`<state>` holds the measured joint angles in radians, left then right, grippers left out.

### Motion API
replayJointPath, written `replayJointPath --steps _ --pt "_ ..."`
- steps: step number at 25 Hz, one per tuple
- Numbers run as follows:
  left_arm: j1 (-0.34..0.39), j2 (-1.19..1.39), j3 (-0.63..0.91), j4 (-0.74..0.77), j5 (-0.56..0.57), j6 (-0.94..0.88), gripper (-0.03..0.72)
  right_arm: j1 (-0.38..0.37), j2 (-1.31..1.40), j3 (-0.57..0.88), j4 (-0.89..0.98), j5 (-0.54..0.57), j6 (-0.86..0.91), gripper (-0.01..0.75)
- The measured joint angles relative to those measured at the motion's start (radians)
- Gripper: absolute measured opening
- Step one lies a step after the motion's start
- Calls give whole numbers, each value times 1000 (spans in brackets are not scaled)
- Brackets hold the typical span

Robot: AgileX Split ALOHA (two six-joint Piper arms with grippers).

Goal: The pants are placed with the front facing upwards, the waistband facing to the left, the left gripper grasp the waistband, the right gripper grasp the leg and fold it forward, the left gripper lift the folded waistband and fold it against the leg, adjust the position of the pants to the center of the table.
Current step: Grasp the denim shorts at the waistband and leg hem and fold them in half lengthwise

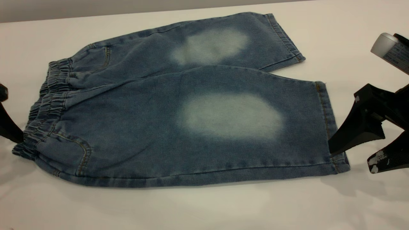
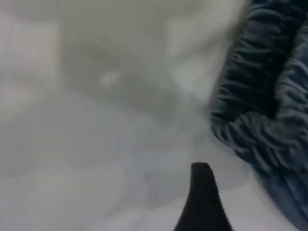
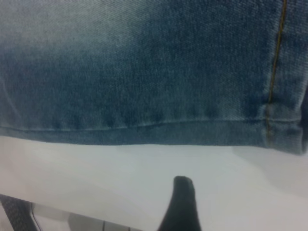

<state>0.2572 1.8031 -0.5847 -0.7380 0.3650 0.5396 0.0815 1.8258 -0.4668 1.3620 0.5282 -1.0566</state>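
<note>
The pants [image 1: 179, 105] lie flat mid-tabletop [image 1: 204, 207]: soft, limp denim, likely sagging when lifted. Take the bunched waistband [image 1: 44, 111] at 9 o'clock and the near leg [image 1: 326, 127] hem at 3 o'clock. The left gripper [image 1: 8, 126] fingers: cannot tell; the right gripper [image 1: 358, 150] fingers are spread, empty.

The left tool [image 1: 8, 127] is low at the exterior view's left edge, mostly cut off. The right tool [image 1: 351, 151] slants down at the right, its two black fingers spread apart, one white-scuffed at its tip.
</note>
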Motion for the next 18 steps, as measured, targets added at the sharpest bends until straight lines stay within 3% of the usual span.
replayJointPath --steps 10,18 --pt "0 56 -29 -26 -17 25 466 0 0 0 0 0 -2 525" --pt "0 116 -48 -171 3 168 466 0 0 0 0 0 -8 525"
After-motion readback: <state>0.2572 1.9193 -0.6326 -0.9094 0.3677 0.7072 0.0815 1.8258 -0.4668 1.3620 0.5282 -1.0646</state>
